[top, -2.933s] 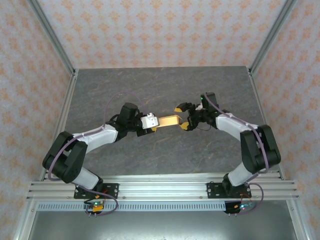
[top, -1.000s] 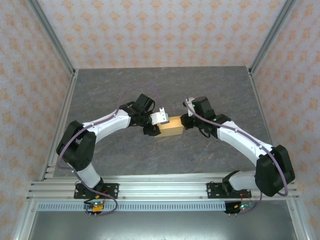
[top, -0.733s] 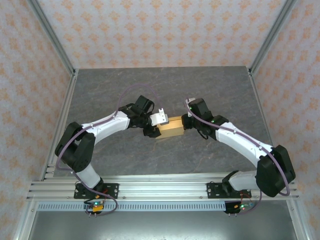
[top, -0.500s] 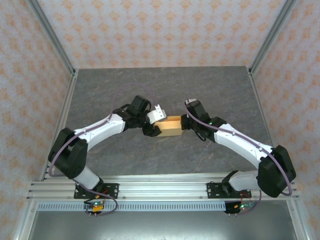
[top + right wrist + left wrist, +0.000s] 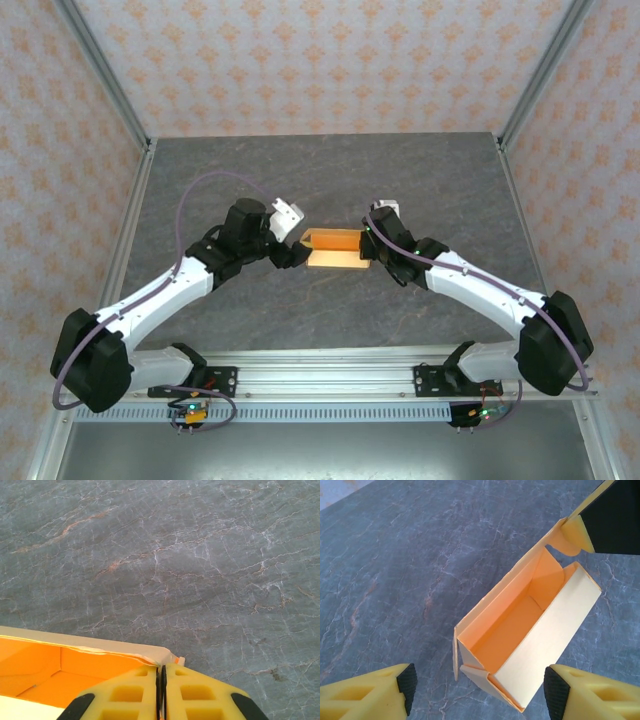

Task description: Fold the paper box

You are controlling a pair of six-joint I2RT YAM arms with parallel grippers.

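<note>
The paper box [image 5: 335, 250] is a small orange-tan open-topped carton near the table's middle, its orange inside facing up. In the left wrist view the paper box [image 5: 525, 640] has loose end flaps at its near end. My left gripper [image 5: 289, 253] stands just left of that end. Seen from its own wrist, the left gripper [image 5: 480, 687] is open, its black pads wide apart and off the cardboard. My right gripper [image 5: 368, 248] is at the box's right end. At the wrist, the right gripper [image 5: 161, 672] is shut on the top corner of the box wall [image 5: 100, 647].
The grey stone-patterned tabletop [image 5: 420, 180] lies bare around the box. Aluminium posts [image 5: 105, 70] and patterned walls enclose the back and sides. A metal rail [image 5: 320, 375] with both arm bases runs along the near edge.
My left gripper has opened, let go of the box's left end and risen. The box has tipped so its open top faces up. The right gripper has closed on it.
</note>
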